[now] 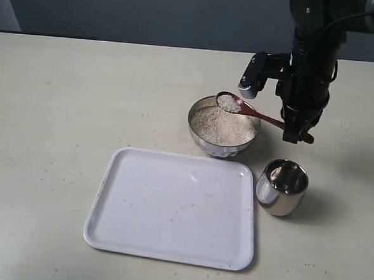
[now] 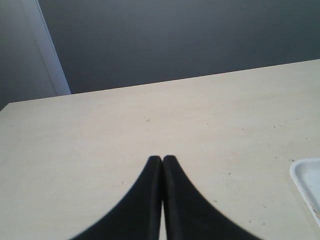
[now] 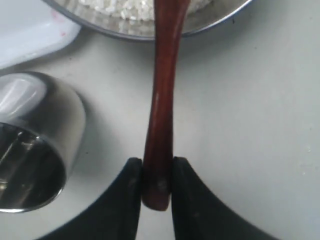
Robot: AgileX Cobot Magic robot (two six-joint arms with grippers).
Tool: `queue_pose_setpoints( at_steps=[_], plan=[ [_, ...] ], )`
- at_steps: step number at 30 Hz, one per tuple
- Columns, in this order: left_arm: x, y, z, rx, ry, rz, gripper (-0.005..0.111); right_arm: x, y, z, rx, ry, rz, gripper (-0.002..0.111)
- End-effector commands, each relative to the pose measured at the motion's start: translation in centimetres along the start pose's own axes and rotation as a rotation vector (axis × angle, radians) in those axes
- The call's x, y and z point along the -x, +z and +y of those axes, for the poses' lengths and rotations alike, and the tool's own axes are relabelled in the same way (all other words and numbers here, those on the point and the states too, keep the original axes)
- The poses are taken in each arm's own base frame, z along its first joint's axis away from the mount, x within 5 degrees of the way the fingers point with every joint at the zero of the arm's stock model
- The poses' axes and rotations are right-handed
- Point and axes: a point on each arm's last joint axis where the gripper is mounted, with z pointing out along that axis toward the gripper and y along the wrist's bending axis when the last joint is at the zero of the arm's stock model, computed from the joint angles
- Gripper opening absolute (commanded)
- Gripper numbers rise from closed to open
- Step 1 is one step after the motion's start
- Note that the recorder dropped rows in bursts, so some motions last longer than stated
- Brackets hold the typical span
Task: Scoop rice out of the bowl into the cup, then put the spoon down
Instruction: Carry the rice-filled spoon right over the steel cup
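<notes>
The spoon [image 1: 252,112], heaped with rice [image 1: 228,103], hangs over the bowl [image 1: 196,131], its handle end pinched by the right gripper [image 3: 157,172]. More rice fills the bowl; the cup [image 1: 282,187] stands near it, beside a white tray [image 1: 168,240]. The left gripper [image 2: 162,161] is pressed together.

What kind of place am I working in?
Probably a lab test bench, not a kitchen: bare pale table, plain dark wall behind, with tray, bowl and cup laid out.
</notes>
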Motion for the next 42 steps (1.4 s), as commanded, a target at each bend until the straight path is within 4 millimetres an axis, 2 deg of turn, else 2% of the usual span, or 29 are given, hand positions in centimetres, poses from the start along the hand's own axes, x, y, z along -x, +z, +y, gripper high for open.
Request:
queue_pose_setpoints(
  at_steps=[1,9,18,26,35,42],
  plan=[
    [0.2,-0.1,0.0,-0.002,-0.005,-0.01,0.001,-0.8,-0.4,0.6,0.011,0.01,-0.004,0.0],
    [0.2,-0.1,0.0,-0.002,-0.005,-0.01,0.001,-1.6,0.8,1.9,0.071,0.011,0.022,0.0],
    [0.2,-0.1,0.0,-0.002,-0.005,-0.01,0.001,-2.3,-0.4,2.7,0.064,0.046,-0.007,0.0],
    [0.2,-0.1,0.0,-0.002,-0.005,-0.01,0.001,-4.6,0.0,5.1,0.1,0.049,0.029,0.0],
    [0.2,-0.1,0.0,-0.002,-0.005,-0.01,0.001,-7.1,-2.0,7.2,0.062,0.076,-0.006,0.0],
    [0.2,-0.1,0.0,-0.002,-0.005,-0.01,0.001,-10.7,-1.7,8.7,0.082,0.165,0.004,0.0]
  ],
)
